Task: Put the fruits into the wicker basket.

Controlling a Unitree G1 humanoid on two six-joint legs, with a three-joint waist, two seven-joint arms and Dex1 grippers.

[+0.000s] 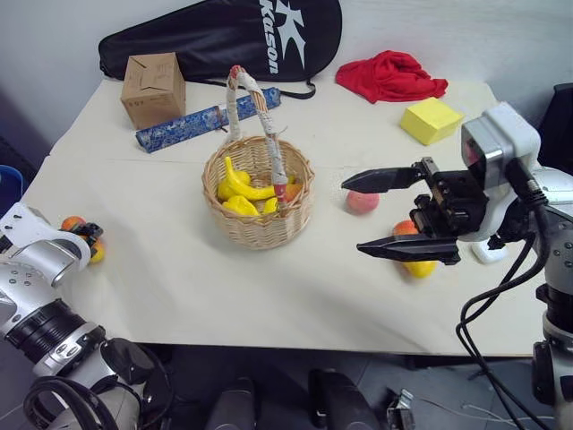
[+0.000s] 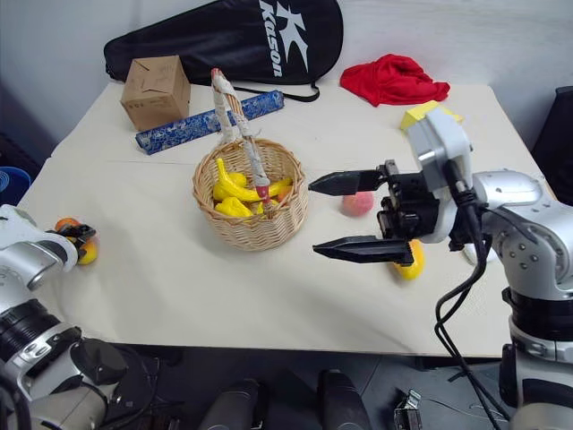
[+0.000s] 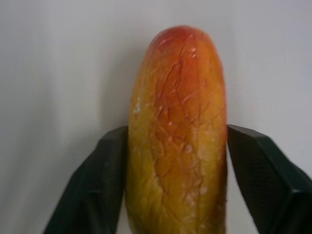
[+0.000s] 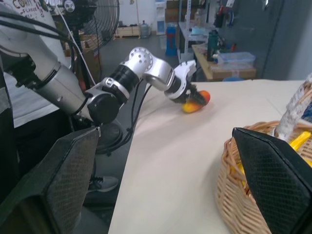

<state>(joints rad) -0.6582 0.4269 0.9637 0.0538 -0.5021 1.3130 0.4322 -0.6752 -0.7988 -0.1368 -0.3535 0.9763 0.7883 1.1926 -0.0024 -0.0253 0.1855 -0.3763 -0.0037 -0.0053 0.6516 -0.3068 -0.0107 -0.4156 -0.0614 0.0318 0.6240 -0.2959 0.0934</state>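
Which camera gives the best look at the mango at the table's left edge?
The left wrist view: the mango stands large between the left gripper fingers, which touch both its sides. The eye views show a small part beside the wrist; the right wrist view shows it far off.

The left hand (image 3: 175,195) clasps an orange-red-and-yellow mango (image 3: 178,131); both fingers (image 3: 92,190) touch its sides.

My right tool (image 1: 372,215) covers part of the second mango (image 1: 416,251) and the white case (image 1: 491,253). The left mango (image 3: 178,136) runs off my wrist picture's lower edge.
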